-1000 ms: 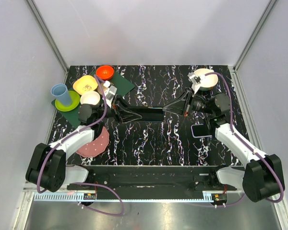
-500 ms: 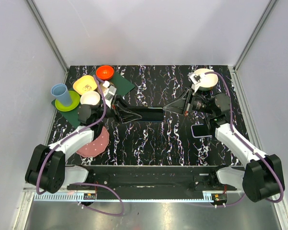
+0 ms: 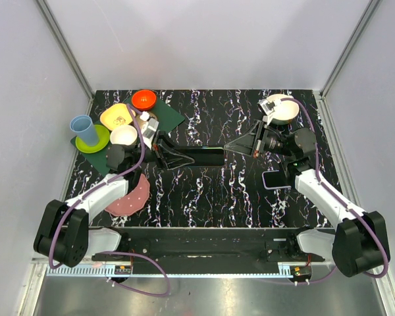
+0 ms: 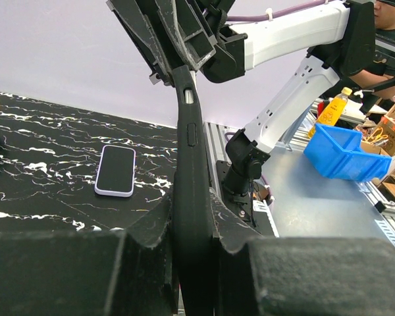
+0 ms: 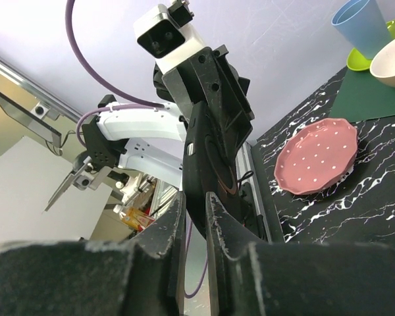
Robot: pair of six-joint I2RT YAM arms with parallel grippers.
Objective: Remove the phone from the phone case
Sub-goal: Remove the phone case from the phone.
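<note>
Left wrist view: fingers pressed onto both faces of a black phone case, pinched edge-on in the left gripper with no gap showing. Right wrist view: other end of the case clamped likewise, flat between the narrowly set fingers of the right gripper. Top external view: case spanning between the two grippers over the middle of the table, one gripper at each end. Phone lying flat on the table, apart from the case, screen up, pale lilac rim, just beside the right arm. Farther out, at the left rear: a blue cup standing on a green plate, with a yellow bowl, a red bowl and a white bowl clustered around a dark green mat. Nearer the left arm, a pink dotted plate. At the right rear, a cream bowl.
</note>
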